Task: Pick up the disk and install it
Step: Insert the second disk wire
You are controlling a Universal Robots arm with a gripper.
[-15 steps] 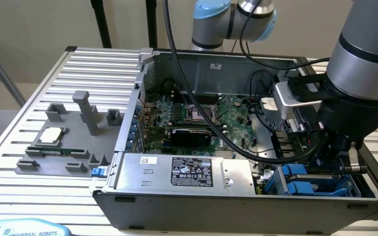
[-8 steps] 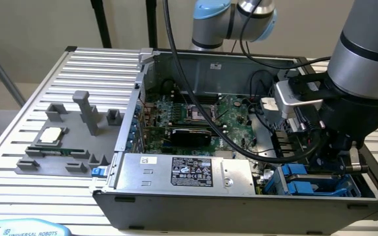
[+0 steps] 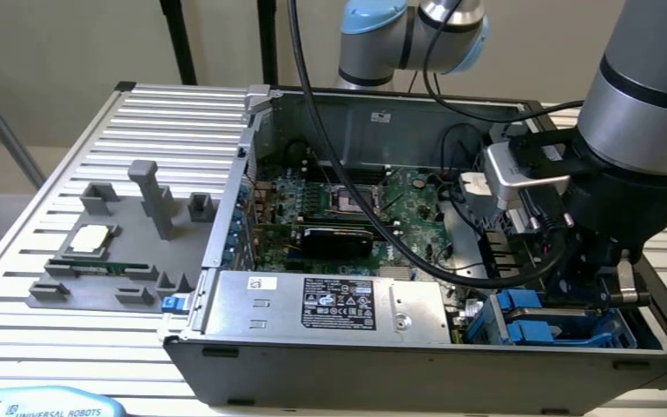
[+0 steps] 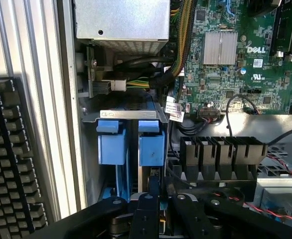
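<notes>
Beside the power-supply box [image 3: 310, 302]: your gripper [image 4: 153, 206] reaches into the drive bay.
Disk [image 4: 151, 147]: blue-framed, upright in the bay, below the box.
Jaws: nearly closed, pinching the disk's edge.

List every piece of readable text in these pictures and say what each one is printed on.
"DELL": white lettering on the green motherboard, beside its silver heatsink.
"UNIVERSAL ROBOTS": on the light blue pendant at the exterior view's lower left.
Black label on the gray power supply: print too small to read.
White tags on the cables: unreadable.
</notes>
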